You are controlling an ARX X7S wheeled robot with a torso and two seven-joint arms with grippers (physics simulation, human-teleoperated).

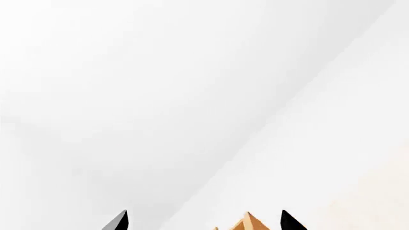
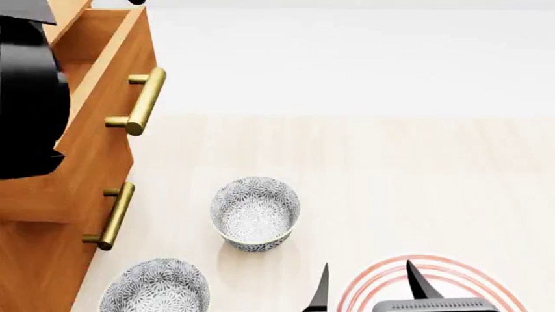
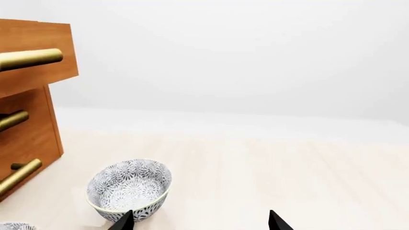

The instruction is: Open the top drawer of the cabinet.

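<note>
Top drawer (image 2: 104, 84) pulled out of cabinet (image 2: 43, 260), right claw (image 2: 364, 286) spread wide, well apart, L claw (image 1: 204, 221) prob. open

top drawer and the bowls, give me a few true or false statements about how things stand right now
1. The top drawer is pulled out from the cabinet. True: its front stands out past the drawer below and its wooden box shows.
2. The right gripper is shut on a bowl. False: it is open, with nothing between its fingers.
3. Two patterned bowls stand on the floor beside the cabinet. True: the farther bowl and the nearer bowl.
4. The farther bowl is full of fruit. False: it is empty.
5. The drawer handles are black knobs. False: they are brass bars.
</note>
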